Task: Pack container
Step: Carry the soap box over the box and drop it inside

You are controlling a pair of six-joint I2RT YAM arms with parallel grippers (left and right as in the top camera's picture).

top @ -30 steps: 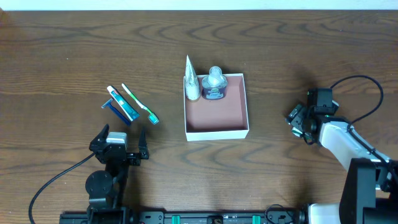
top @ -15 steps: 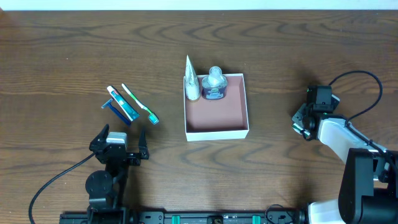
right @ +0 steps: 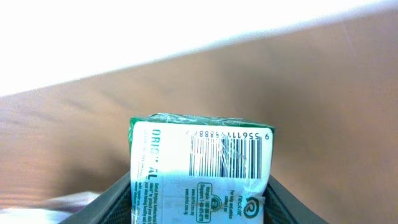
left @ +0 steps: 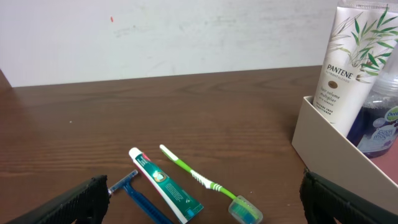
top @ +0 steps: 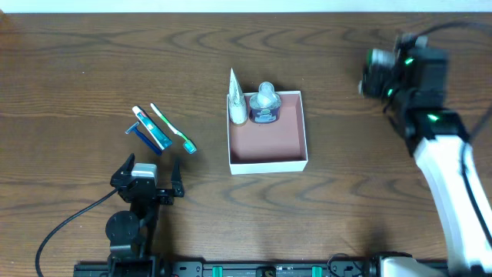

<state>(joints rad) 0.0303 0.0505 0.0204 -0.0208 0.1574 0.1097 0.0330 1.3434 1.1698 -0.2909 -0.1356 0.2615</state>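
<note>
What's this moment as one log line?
right pincer: shut on green box | left pincer: open | container: tube, bottle | outside: toothbrush, toothpaste, razor

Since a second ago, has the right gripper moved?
Yes. The right gripper swung from beside the front half of the container to beyond its back wall, toward the far table edge.

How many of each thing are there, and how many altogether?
Toothbrush: 1
Toothpaste tube: 1
Razor: 1
White Pantene tube: 1
Blue bottle: 1
Container: 1
Green box: 1
Total: 7
</note>
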